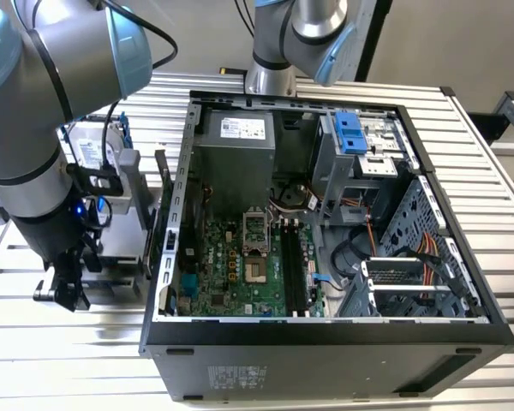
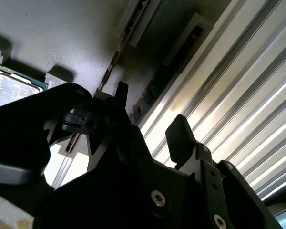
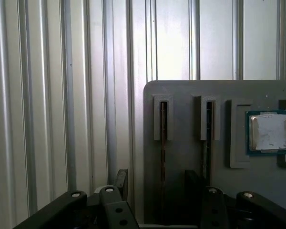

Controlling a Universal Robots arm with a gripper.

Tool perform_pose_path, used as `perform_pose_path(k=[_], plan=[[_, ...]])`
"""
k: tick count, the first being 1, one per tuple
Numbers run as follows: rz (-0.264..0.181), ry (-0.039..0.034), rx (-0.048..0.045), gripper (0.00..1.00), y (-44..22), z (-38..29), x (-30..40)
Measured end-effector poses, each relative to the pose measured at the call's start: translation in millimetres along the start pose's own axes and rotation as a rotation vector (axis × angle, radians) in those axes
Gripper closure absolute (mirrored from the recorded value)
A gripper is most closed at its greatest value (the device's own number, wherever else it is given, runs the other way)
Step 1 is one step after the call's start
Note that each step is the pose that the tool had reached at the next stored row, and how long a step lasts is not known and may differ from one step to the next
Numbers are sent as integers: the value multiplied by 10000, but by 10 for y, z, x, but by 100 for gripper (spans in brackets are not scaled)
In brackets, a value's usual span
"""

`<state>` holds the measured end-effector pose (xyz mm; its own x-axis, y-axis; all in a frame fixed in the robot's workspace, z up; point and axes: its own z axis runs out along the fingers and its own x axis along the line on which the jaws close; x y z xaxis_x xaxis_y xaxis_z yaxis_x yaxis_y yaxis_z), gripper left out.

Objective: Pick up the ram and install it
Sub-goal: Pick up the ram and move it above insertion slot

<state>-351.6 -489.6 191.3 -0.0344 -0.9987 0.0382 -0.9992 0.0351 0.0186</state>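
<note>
The gripper is seen at the lower left of the exterior view, beside the case. In both wrist views its jaws are spread, and the ram is stood on edge in a holder slot between them; whether it is touched cannot be told.

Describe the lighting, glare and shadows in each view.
Exterior view: even light, with the case interior shaded. Second wrist view: the gripper is a dark silhouette against strong glare on the ribbed table. First wrist view: uneven light, with bright glare on the ribbed table at the top centre and the holder and gripper dark below.
</note>
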Motion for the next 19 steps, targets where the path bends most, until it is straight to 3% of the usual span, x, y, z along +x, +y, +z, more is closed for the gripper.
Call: perform_pose_path(k=[11, 12, 13, 16, 17, 19], plan=[[0, 0, 0, 0, 0, 1, 0], [0, -30, -1, 0, 0, 1, 0], [-1, -87, -4, 0, 0, 1, 0], [-11, -523, -19, 0, 1, 1, 1], [-12, -578, -21, 0, 1, 1, 3], [-11, -599, -20, 0, 1, 2, 9]])
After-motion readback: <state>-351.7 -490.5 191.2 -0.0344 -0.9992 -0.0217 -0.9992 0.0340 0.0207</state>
